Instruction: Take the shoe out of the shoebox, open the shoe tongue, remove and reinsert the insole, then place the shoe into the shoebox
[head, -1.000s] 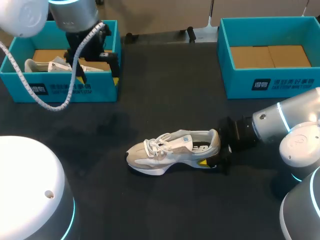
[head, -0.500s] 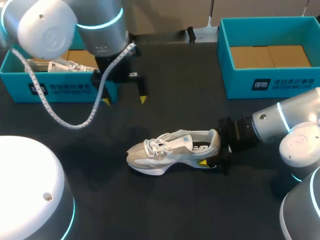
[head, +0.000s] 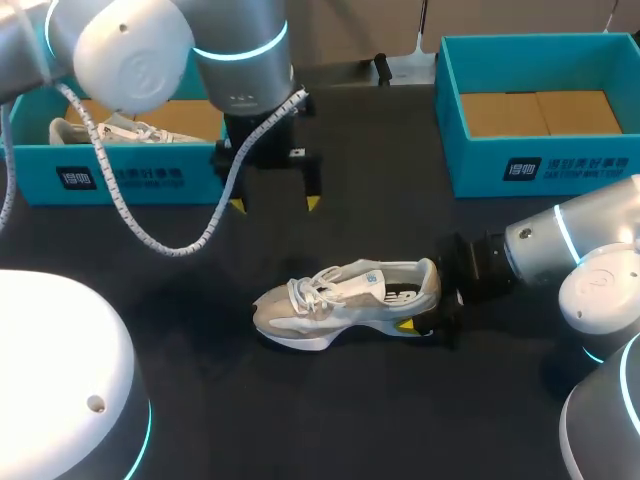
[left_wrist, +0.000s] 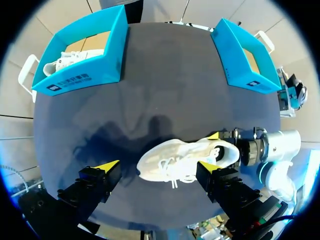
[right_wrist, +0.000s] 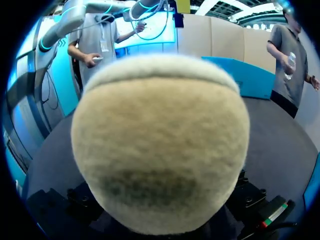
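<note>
A beige and white shoe (head: 345, 300) stands upright in the middle of the black table, toe to the left. My right gripper (head: 425, 310) straddles its heel, one yellow-tipped finger pressed on each side. In the right wrist view the fuzzy beige heel (right_wrist: 160, 145) hides the fingertips. My left gripper (head: 275, 204) hangs open above the table, behind the shoe and just right of the left shoebox (head: 130, 175). In the left wrist view the shoe (left_wrist: 185, 160) lies well below that gripper (left_wrist: 157, 166), between its spread fingers.
A second white shoe (head: 110, 130) lies inside the left teal shoebox. The right teal shoebox (head: 540, 165) at the back right shows only its cardboard floor. A white cable (head: 150, 235) loops down from my left arm.
My left arm has swung from over the left shoebox to the right and nearer the shoe, gripper still open. The right arm and the shoe have not moved.
</note>
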